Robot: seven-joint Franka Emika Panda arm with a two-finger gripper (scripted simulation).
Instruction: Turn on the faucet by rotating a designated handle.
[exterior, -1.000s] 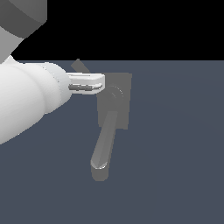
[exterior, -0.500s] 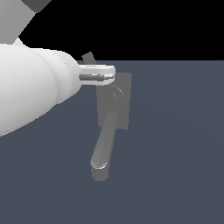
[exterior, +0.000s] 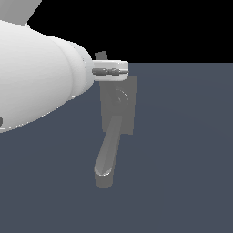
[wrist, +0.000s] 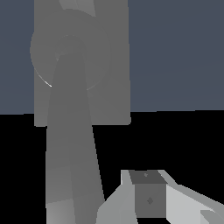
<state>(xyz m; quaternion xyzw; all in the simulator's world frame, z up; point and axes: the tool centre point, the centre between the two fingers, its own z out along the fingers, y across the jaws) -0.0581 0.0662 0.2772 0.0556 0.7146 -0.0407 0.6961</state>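
The grey faucet shows in the exterior view with its flat base block (exterior: 129,107), round hub (exterior: 120,96) and thick spout (exterior: 108,152) pointing toward the camera. My gripper (exterior: 110,71) hovers at the far edge of the base, just beyond the hub, and its fingers look pressed together with nothing between them. A small dark tip (exterior: 101,55) shows right behind it; it seems to be the handle's end. In the wrist view the handle (wrist: 70,144) runs from the hub (wrist: 98,48), a stub of the spout (wrist: 78,5) shows at the frame edge, and a fingertip (wrist: 148,197) is beside the handle's outer part.
My large white arm (exterior: 36,77) fills the exterior view's left side. The faucet stands on a plain dark blue-grey floor (exterior: 182,159). Nothing else stands on it.
My gripper has moved toward the exterior view's right along the far edge of the base. The dark tip behind it has swung the same way and slightly upward.
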